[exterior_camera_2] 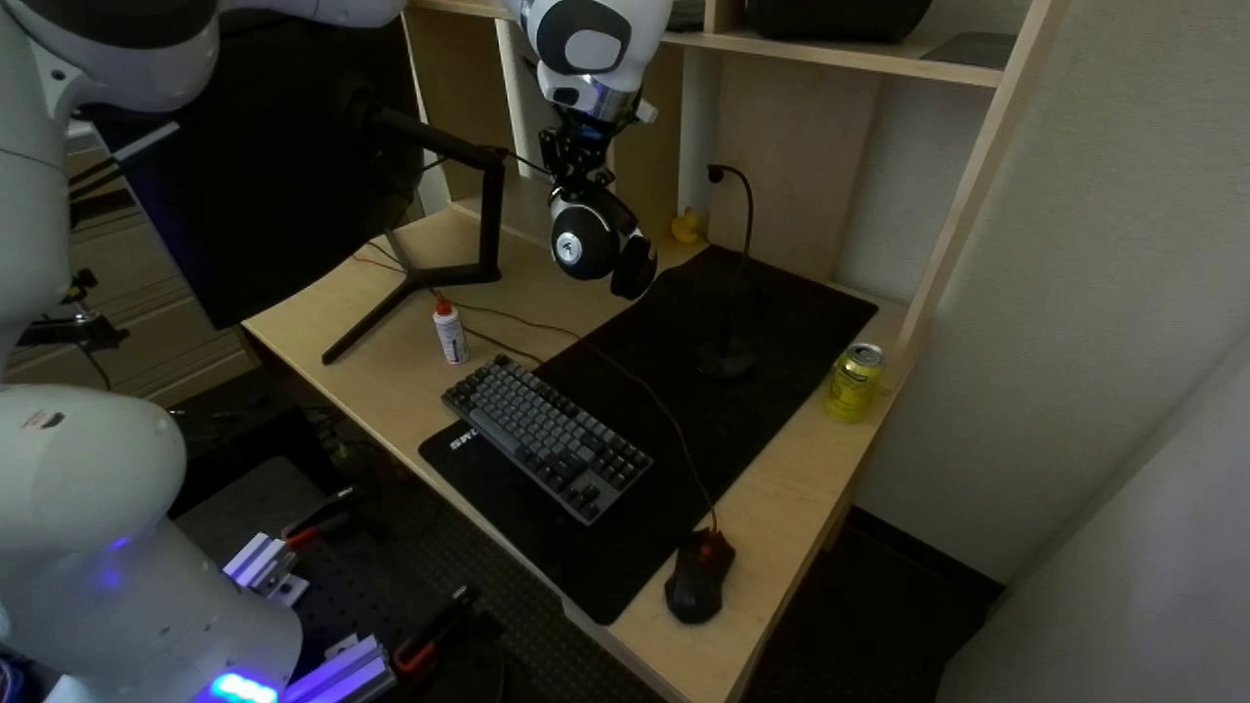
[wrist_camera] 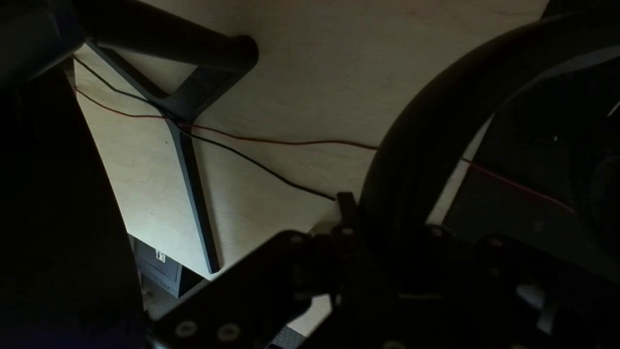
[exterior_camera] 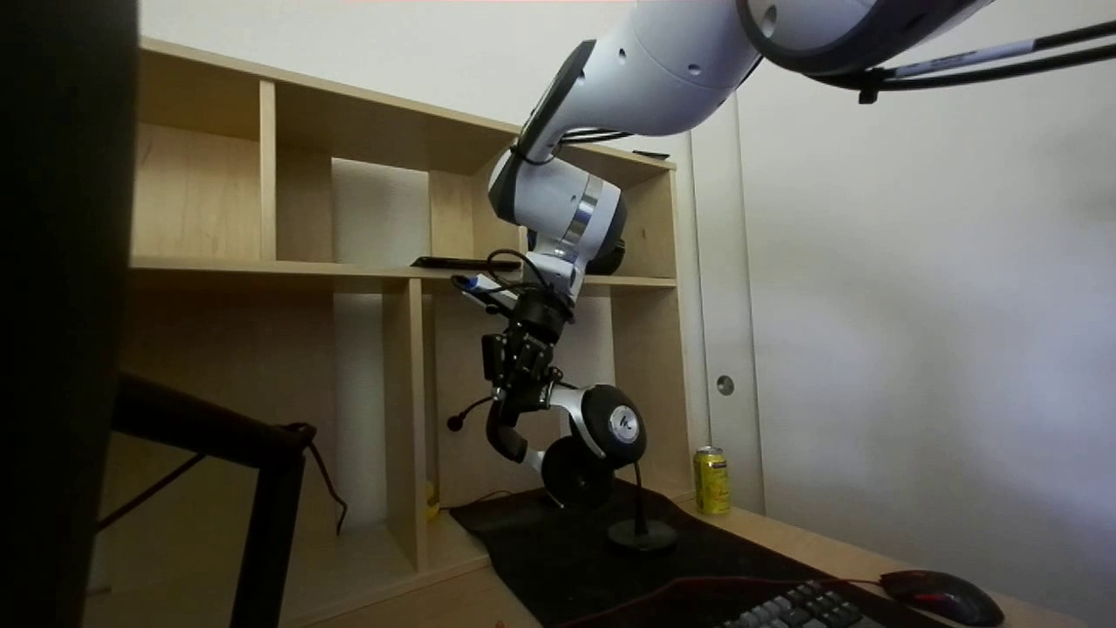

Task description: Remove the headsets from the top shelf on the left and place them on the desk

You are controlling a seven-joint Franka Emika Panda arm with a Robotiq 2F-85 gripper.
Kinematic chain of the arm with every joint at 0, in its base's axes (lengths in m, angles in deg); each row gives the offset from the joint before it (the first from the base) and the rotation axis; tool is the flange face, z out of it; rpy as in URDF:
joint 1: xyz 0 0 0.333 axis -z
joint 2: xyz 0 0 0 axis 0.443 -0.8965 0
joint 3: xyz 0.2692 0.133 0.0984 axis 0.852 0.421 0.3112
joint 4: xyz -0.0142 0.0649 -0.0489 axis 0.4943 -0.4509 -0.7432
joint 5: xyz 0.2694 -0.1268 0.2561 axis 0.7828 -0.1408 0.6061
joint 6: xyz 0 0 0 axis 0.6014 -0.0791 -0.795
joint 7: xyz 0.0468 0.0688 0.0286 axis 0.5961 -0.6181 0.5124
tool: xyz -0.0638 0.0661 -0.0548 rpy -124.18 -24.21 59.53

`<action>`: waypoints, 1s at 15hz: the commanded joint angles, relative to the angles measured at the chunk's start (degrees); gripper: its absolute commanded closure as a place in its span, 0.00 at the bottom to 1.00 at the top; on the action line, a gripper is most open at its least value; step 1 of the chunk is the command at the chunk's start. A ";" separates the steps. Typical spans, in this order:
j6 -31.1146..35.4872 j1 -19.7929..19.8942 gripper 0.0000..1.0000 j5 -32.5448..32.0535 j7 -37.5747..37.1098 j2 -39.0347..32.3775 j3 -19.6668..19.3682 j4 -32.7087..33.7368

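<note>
The black headset with silver trim hangs from my gripper [exterior_camera: 523, 391] in the air over the desk [exterior_camera_2: 410, 400]. Its round ear cups [exterior_camera: 613, 426] point down in both exterior views; they also show in an exterior view [exterior_camera_2: 586, 242]. In the wrist view the fingers [wrist_camera: 390, 228] are closed around the curved black headband [wrist_camera: 426, 131]; the right finger is dark and hard to make out. The headset is below the top shelf [exterior_camera: 349, 272], in front of the lower compartments. The black mat [exterior_camera_2: 781, 293] lies on the desk beneath and beside it.
A thin microphone stand [exterior_camera_2: 728, 356] rises from the mat near the headset. A yellow can [exterior_camera_2: 854, 383], keyboard [exterior_camera_2: 547, 434], mouse [exterior_camera_2: 700, 576] and red-capped bottle [exterior_camera_2: 450, 332] stand on the desk. The monitor stand [exterior_camera_2: 454, 278] and monitor [exterior_camera_2: 264, 176] are beside the arm. A yellow duck [exterior_camera_2: 687, 227] sits at the back.
</note>
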 commanded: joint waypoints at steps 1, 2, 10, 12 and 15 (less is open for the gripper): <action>3.78 -1.53 0.95 0.83 0.00 -0.15 -1.29 -0.82; 3.63 -2.03 0.95 0.77 0.00 -0.50 -2.06 -1.00; -5.27 -4.58 0.95 3.92 -0.03 -1.65 -7.21 -2.02; -10.42 -4.24 0.95 5.23 -0.05 -5.99 -8.53 -0.84; -13.12 -5.34 0.95 6.97 -0.05 -9.62 -11.51 -0.28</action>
